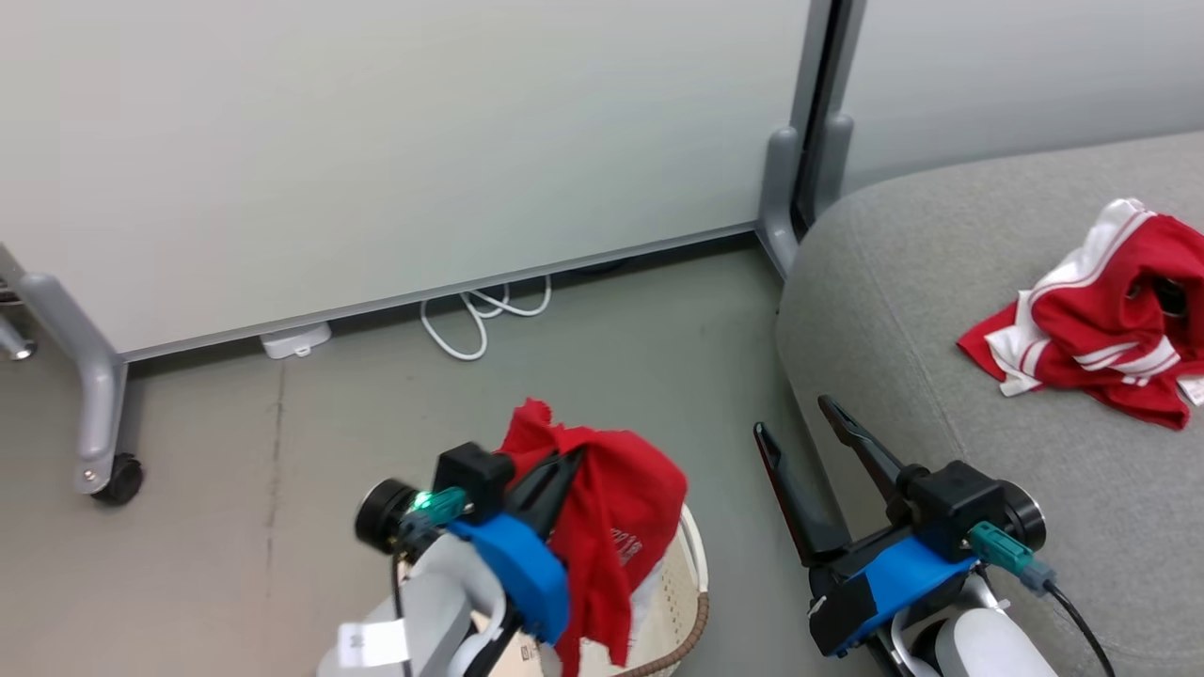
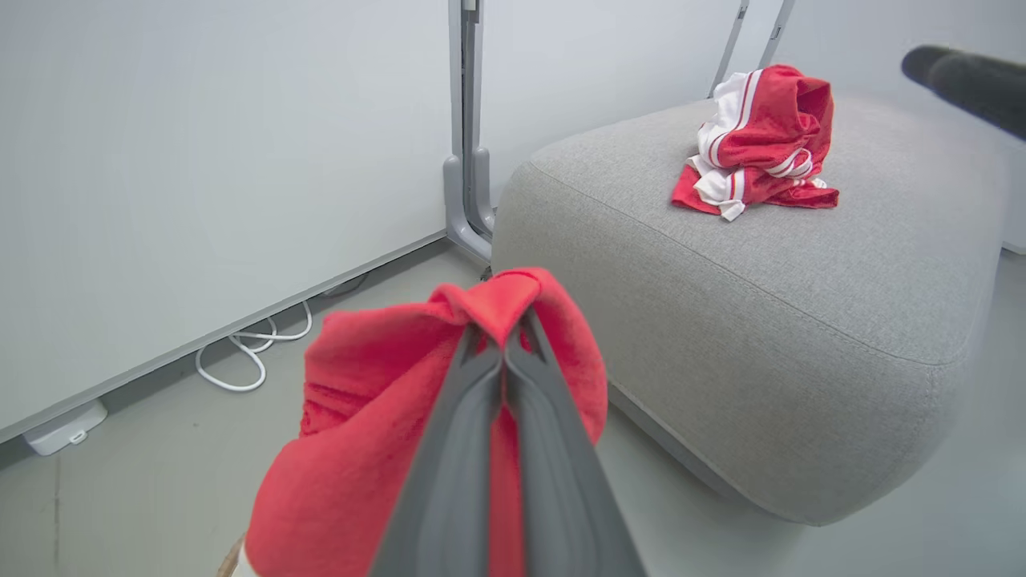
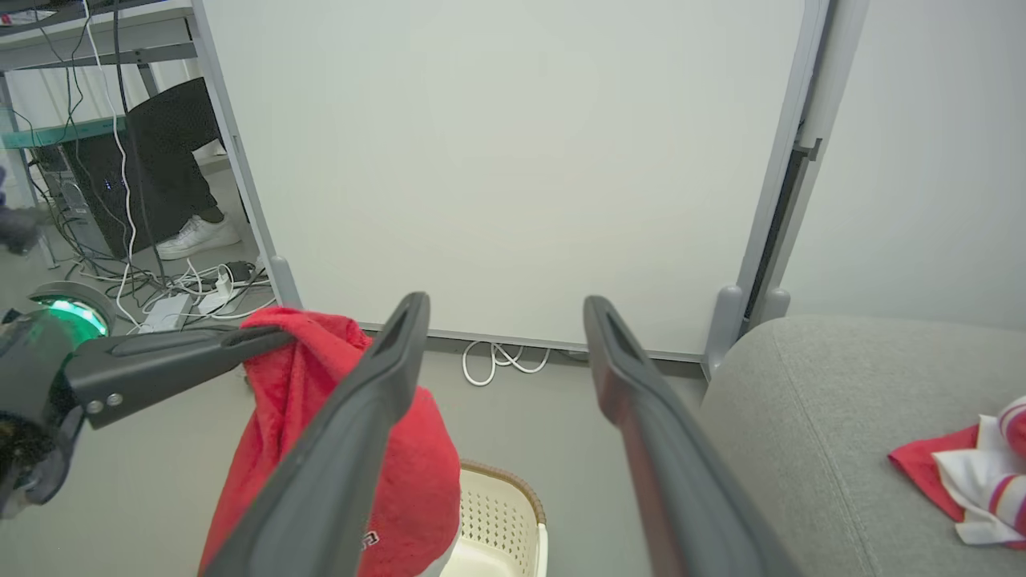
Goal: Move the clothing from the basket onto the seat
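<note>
Big grey seat [image 1: 941,329] has the striped red-and-white garment [image 1: 1101,320] crumpled on top, right gripper [image 1: 793,414] hangs by its edge, fingers spread wide and empty, and left gripper [image 2: 506,332] is pinched tight on the plain red garment [image 1: 625,508], lifted above the basket [image 1: 675,588].

Seat [image 1: 941,310] on right, basket [image 1: 685,574] on floor [image 1: 235,451] left of it, near side. On seat, toward its right: one garment [image 1: 1101,320]. Over basket: other garment [image 1: 621,508], hanging pinched in left gripper [image 1: 564,465]. Between basket and seat, at seat's near-left edge: right gripper [image 1: 795,417]. Panel [image 1: 376,141] behind everything, cable [image 1: 470,320] on floor at its foot.
</note>
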{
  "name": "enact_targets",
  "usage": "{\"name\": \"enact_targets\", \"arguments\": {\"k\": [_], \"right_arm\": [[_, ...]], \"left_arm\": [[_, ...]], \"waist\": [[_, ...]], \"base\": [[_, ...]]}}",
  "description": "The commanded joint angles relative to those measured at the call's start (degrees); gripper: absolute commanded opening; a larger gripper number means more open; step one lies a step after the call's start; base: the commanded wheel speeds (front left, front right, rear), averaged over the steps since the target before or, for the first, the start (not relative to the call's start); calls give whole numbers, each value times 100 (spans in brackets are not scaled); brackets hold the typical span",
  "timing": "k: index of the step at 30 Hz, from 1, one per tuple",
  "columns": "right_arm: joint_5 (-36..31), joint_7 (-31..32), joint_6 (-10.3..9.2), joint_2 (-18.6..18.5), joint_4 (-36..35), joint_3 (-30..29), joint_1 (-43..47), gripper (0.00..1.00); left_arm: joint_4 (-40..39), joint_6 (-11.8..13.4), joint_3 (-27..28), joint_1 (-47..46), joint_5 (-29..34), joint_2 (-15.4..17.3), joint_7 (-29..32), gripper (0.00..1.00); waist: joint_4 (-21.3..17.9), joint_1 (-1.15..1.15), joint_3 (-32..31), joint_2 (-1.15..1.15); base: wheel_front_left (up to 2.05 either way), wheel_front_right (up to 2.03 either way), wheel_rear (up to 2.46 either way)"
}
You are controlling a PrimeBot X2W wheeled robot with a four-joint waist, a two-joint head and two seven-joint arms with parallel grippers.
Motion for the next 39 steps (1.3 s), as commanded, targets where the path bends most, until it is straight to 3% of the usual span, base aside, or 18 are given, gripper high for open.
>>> {"name": "enact_targets", "arguments": {"k": [1,25,39], "right_arm": [[-27,16,1,-43,-22,14,73,100],[65,119,1,12,43,172,87,100],[100,121,1,39,49,215,99,100]], "left_arm": [[-1,-11,-78,-169,-1,-38,-28,0],[459,-10,-1249,-2168,-1031,-489,201,0],[827,-10,-1570,-2473,-1453,-594,160,0]], "waist": [[95,2,-58,-1],[428,2,-137,-1],[480,2,-160,-1]], "base": [[0,0,0],[0,0,0],[0,0,0]]}}
